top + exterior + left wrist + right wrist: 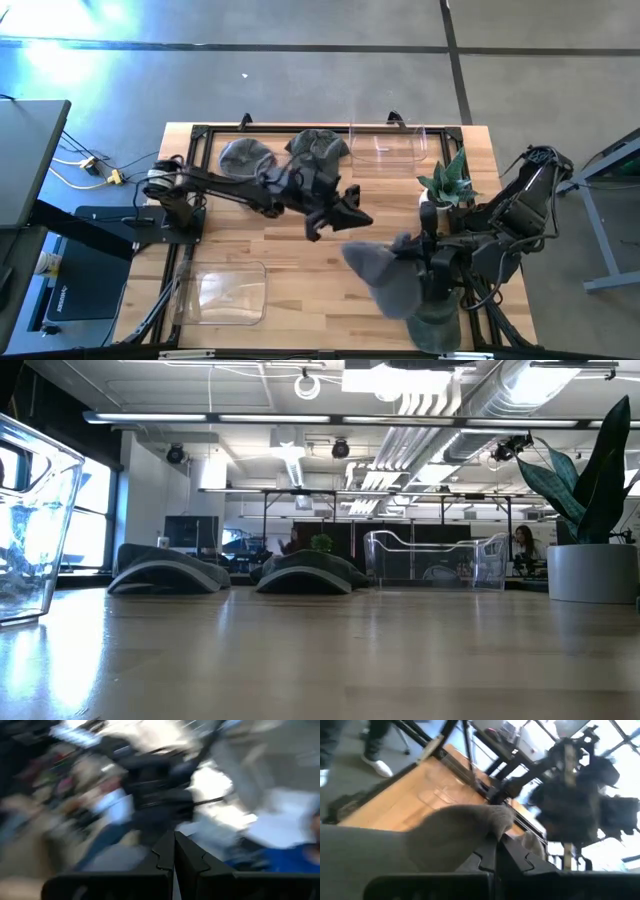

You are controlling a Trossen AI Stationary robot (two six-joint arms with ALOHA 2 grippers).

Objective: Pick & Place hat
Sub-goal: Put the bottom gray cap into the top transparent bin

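A grey hat [385,278] hangs from my right gripper [412,246] over the table's near right part. In the right wrist view the hat [445,832] fills the space ahead of the shut fingers. The low view does not show it. Two more grey hats [245,155] [318,146] lie crown up near the far edge, and also show in the low view [168,572] [305,572]. My left gripper [355,217] is shut over the table's middle, holding nothing. Its wrist view is blurred, with the fingers [174,851] closed together. My right gripper pinches a bunched fold of the hat's cloth [496,822] between its two fingers. In the high view that bunch [402,243] sits at the hat's far right end. The rest of the hat spreads toward the near edge below it. One layer or several, I cannot tell.
A clear bin [388,145] stands at the far edge and another [222,292] at the near left corner. A potted plant [447,185] stands just beyond my right gripper. A dark grey lump [436,325] lies under the right arm. Bare wood shows mid-table.
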